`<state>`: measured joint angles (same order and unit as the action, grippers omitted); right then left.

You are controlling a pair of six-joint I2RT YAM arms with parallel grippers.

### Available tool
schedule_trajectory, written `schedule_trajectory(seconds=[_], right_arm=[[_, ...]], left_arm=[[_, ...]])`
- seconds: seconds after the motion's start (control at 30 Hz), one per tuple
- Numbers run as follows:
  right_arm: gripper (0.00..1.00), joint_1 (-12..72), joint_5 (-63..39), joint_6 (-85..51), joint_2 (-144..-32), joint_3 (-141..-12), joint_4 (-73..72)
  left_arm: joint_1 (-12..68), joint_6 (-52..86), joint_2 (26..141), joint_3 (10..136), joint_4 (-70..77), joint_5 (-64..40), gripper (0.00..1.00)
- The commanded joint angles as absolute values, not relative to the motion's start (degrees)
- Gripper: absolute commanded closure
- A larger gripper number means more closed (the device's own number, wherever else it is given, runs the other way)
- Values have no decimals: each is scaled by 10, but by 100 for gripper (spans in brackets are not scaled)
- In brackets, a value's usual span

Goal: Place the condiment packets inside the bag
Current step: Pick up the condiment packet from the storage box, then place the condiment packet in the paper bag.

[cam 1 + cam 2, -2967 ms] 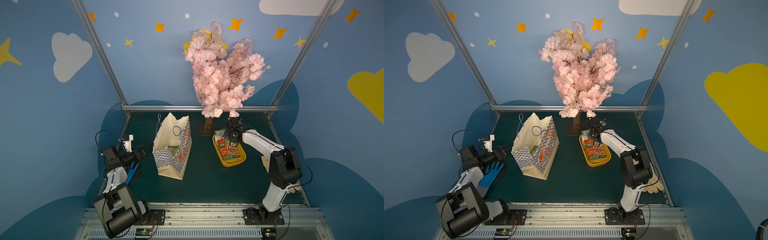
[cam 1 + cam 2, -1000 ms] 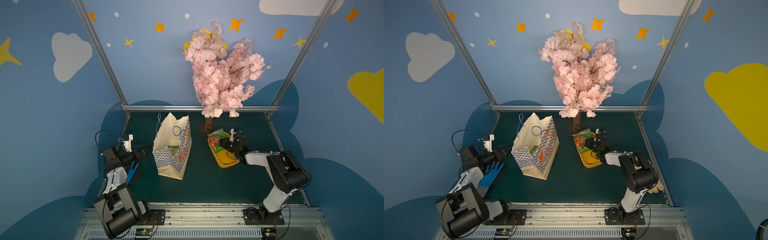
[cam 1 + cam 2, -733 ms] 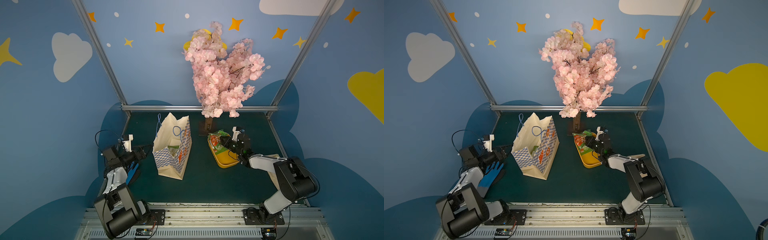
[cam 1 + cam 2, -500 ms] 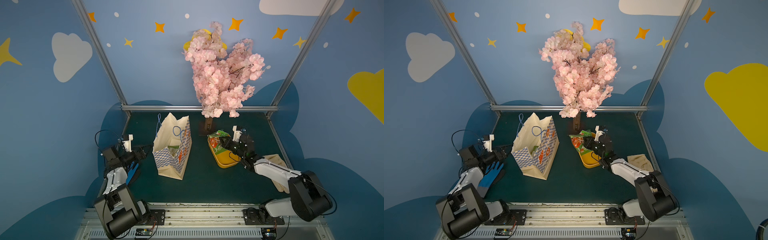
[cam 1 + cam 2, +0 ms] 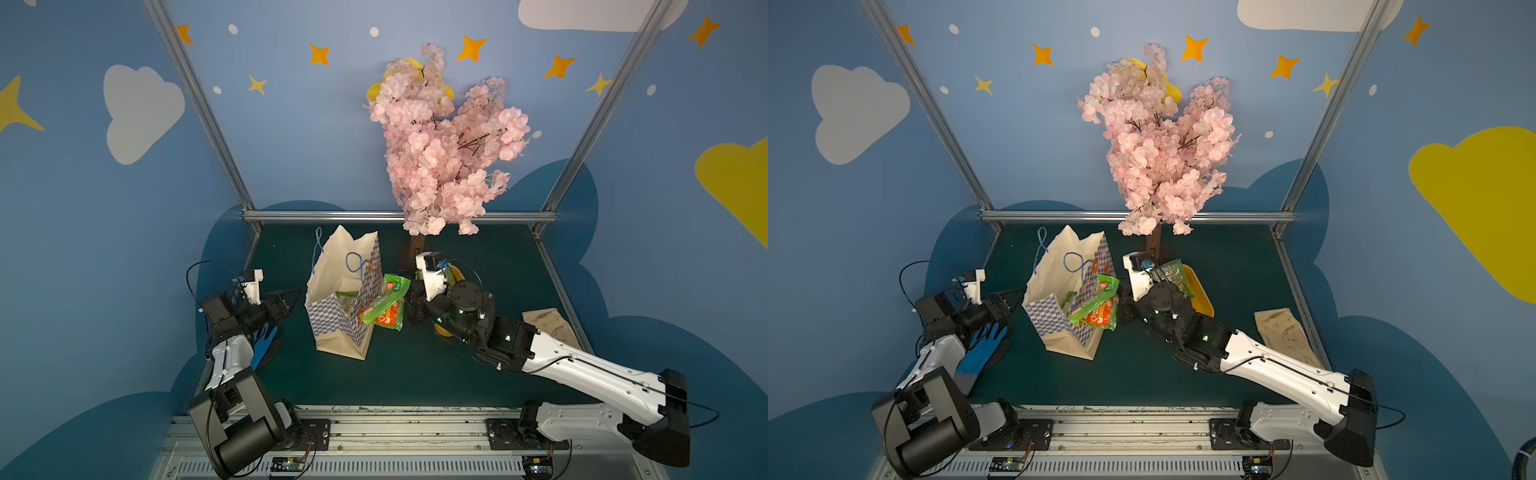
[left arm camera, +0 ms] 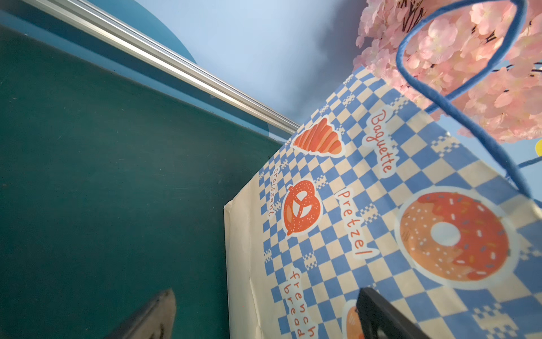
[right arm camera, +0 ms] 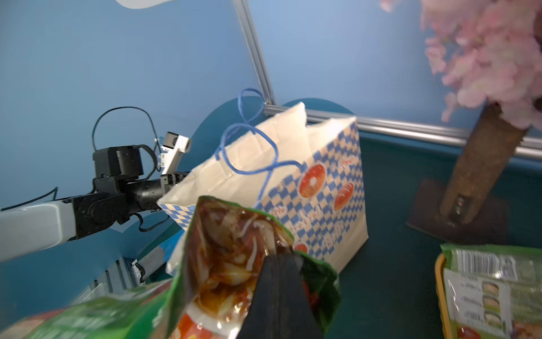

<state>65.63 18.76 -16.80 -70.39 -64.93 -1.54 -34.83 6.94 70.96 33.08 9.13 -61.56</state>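
Note:
The checkered bag stands open on the green table, and a green packet shows inside it. My right gripper is shut on another green condiment packet, held just right of the bag's rim and against its right face. One more packet lies in the yellow tub. My left gripper hangs open just left of the bag, holding nothing.
A pink blossom tree stands on a brown trunk behind the tub. A beige glove lies at the right table edge, and a blue glove under my left arm. Metal frame rails border the table.
My right arm swung left from the yellow tub, carrying the packet over to the bag's right side. The left arm and the bag have not moved.

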Motion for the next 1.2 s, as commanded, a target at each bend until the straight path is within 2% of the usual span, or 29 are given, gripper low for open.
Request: schedule_trajectory(seconds=[0.0, 0.1, 0.27, 0.57, 0.87, 1.17], right_arm=[[100, 679, 259, -50, -772, -728, -9], [100, 688, 267, 23, -836, -787, -43], [100, 683, 295, 113, -937, -925, -13], [100, 645, 263, 150, -1059, -1149, 45], [100, 597, 256, 144, -1133, -1247, 79], [100, 577, 248, 130, -1171, -1275, 101]], left_arm=[[-358, 83, 724, 338, 101, -633, 0], [-363, 88, 726, 338, 105, -640, 0], [-363, 90, 722, 336, 110, -642, 0], [-363, 91, 723, 335, 113, -647, 0], [-364, 92, 724, 336, 114, -648, 0], [-363, 91, 721, 334, 114, -646, 0]])
